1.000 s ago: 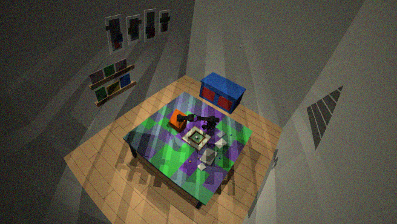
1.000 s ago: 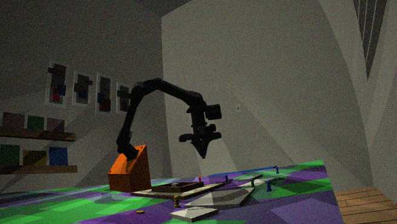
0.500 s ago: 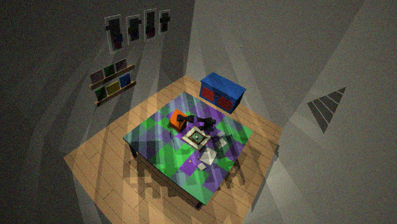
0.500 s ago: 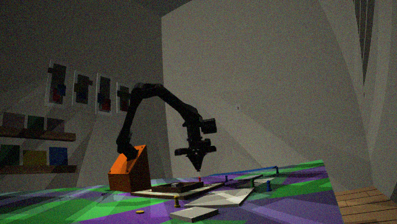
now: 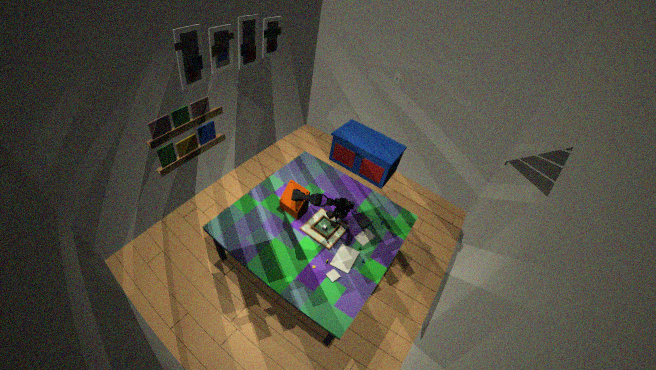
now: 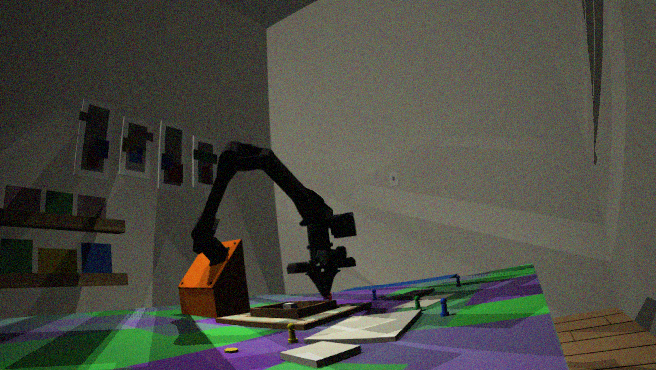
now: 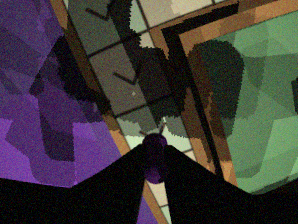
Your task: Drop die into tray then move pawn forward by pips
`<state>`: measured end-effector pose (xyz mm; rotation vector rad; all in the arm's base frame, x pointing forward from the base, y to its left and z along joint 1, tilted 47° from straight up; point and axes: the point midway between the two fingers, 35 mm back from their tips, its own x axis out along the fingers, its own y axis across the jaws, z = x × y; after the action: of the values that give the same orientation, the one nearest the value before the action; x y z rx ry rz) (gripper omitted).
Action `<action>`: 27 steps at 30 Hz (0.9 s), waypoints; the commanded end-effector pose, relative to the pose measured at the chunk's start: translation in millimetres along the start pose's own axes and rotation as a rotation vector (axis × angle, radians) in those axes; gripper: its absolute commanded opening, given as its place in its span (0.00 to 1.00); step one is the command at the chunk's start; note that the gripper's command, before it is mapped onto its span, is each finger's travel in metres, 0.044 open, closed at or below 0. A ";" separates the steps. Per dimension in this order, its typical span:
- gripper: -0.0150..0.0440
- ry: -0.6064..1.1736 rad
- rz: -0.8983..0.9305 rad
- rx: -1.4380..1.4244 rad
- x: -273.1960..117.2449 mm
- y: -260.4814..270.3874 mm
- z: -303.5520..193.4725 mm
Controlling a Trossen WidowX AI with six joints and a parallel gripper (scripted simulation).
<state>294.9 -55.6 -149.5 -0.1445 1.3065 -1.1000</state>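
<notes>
My gripper (image 6: 327, 296) (image 7: 155, 151) points down, shut on a dark purple pawn (image 7: 155, 174), low over the arrow squares beside the tray. The fingers and shadow hide the pawn's base, so I cannot tell whether it touches the board (image 5: 308, 229) (image 6: 250, 322) (image 7: 120, 85). The dice tray (image 6: 280, 312) has brown walls and a green floor. The pale die (image 5: 325, 227) (image 6: 289, 304) lies inside it; its top pips are too small to read. My fingertips look dark in the exterior view.
A yellow pawn (image 6: 292, 333) and a yellow disc (image 6: 231, 350) are near the board. Pale slabs (image 5: 345, 258) (image 6: 320, 354) lie beyond one side. A green pawn (image 6: 417, 302) and blue pawns (image 6: 444, 307) (image 6: 374, 294) stand farther off. The orange arm base (image 5: 294, 200) (image 6: 212, 280) is behind the board.
</notes>
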 end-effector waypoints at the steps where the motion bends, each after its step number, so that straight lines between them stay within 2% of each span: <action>1: 0.25 -0.004 -0.003 -0.008 5.3 -0.7 -0.9; 14: 0.25 -0.005 -0.003 -0.008 21.9 -1.0 -0.9; 24: 0.70 -0.003 0.001 -0.002 15.1 0.1 -0.2; 27: 0.83 -0.003 0.000 -0.006 -21.1 1.2 -0.2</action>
<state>289.3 -61.0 -153.3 -0.1579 1.3234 -1.1087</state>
